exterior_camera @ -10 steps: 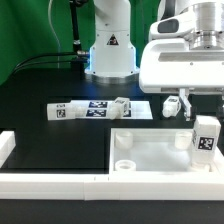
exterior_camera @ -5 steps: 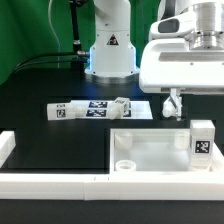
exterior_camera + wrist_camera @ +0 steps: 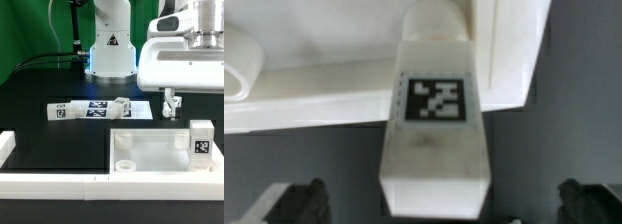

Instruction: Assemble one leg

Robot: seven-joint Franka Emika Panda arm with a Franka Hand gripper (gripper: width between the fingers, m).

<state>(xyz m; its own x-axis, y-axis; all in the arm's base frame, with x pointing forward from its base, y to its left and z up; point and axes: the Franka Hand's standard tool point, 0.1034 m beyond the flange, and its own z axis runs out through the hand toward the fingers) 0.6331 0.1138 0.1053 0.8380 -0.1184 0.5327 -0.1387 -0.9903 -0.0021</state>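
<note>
A leg (image 3: 203, 140), a small white block with a black-and-white tag facing front, stands upright at a corner of the large white panel (image 3: 150, 148) on the exterior view's right. In the wrist view the leg (image 3: 438, 110) lies between my two spread fingers and touches neither. The panel (image 3: 313, 90) is behind it. My gripper (image 3: 172, 104) is open and empty. It hangs above the panel, just above the leg in the exterior view. In the wrist view the gripper (image 3: 441, 205) shows only its dark fingertips (image 3: 295, 200).
Two more legs (image 3: 60, 111) (image 3: 121, 104) lie on the marker board (image 3: 98, 108) at mid-table. A white rim (image 3: 50, 181) runs along the front and the left side. The robot base (image 3: 110, 50) stands at the back. A round socket (image 3: 126, 165) sits at the panel's near-left corner.
The leg was tilted and higher a second ago and now stands straight and lower on the panel. My gripper has let go of it.
</note>
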